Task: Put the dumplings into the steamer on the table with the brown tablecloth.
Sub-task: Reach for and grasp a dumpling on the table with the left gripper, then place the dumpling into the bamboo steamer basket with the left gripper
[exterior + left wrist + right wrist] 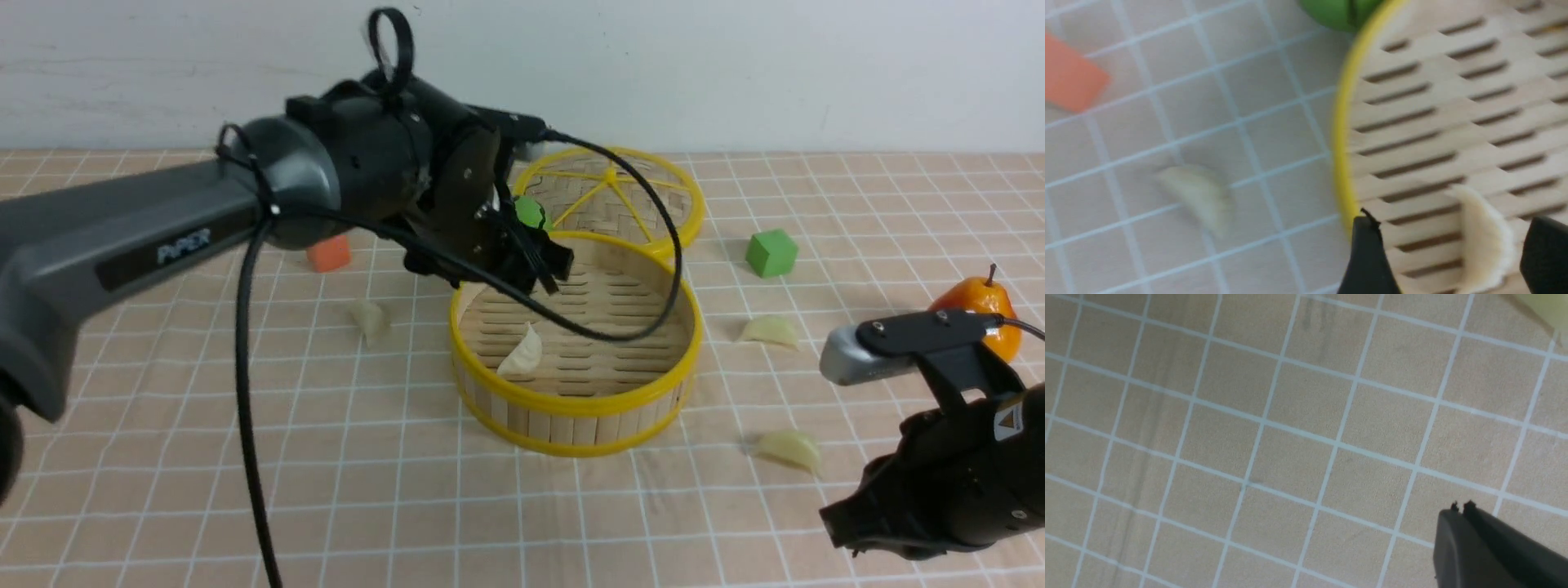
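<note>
Our left jaws hang wide open over the steamer, gripping nothing. Right below them one dumpling lies on the slatted floor, clear of both tips. Off to their left a second dumpling sits on the brown tablecloth. Our right jaws are pressed shut and empty, low over the surface, a third dumpling near their left and a fourth dumpling beyond it.

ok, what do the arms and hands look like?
Left arm: dark grey, white PIPER lettering, black cable looping off it. Left hand and right hand: black. Right arm: black, yellow warning triangle, silver camera.
</note>
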{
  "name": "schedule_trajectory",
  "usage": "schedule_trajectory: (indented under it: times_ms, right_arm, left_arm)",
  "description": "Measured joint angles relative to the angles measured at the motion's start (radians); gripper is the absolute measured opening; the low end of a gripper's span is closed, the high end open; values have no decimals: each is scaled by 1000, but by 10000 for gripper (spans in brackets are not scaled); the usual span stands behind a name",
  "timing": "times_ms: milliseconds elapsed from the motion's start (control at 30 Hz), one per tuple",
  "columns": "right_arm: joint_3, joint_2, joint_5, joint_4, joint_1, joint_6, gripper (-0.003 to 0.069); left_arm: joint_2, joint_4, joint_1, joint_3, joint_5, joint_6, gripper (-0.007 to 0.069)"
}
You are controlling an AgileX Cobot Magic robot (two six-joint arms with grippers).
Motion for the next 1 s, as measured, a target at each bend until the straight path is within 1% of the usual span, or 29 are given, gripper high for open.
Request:
schedule_trajectory:
  times_ms: [33, 100, 167, 200, 267, 333, 433, 533, 600, 633, 700, 867, 933, 1000]
  right_arm:
    - [0, 0, -1, 0, 0, 0, 10]
    - [0, 0, -4, 0, 0, 0, 13]
    - [0, 0, -5, 0, 0, 0, 14]
    - [0, 0, -5, 0, 0, -1, 14]
    - [0, 0, -5, 13, 0, -1, 13]
    - [0, 0, -6, 27, 0, -2, 16]
    - [0, 0, -6, 38, 0, -3, 19]
    - [0, 0, -6, 40, 0, -4, 21]
    - [0, 0, -6, 40, 0, -8, 21]
    - [0, 0, -6, 40, 0, -8, 21]
    - [0, 0, -6, 40, 0, -11, 25]
    - [0, 0, -6, 40, 0, -11, 31]
    - [0, 0, -8, 40, 0, -14, 31]
    - [0, 0, -10, 39, 0, -14, 31]
  left_arm:
    - [-1, 3, 5, 0, 2, -7, 469]
    - [11, 18, 87, -3, 21, -108, 455]
    - [42, 14, 141, -3, 22, -172, 450]
    - [46, 11, 147, -3, 21, -178, 449]
    - [93, -20, 197, -3, 12, -226, 448]
    - [131, -54, 212, -2, -9, -238, 447]
    - [174, -68, 212, -2, -47, -242, 446]
    - [207, -75, 211, -2, -91, -244, 421]
    - [229, -75, 211, -2, -112, -244, 350]
    - [231, -75, 211, -2, -113, -244, 331]
    - [232, -66, 211, -2, -123, -244, 199]
    - [173, -54, 201, -4, -144, -216, 206]
    - [122, -68, 183, -11, -144, -186, 206]
    - [67, -90, 144, -17, -147, -125, 206]
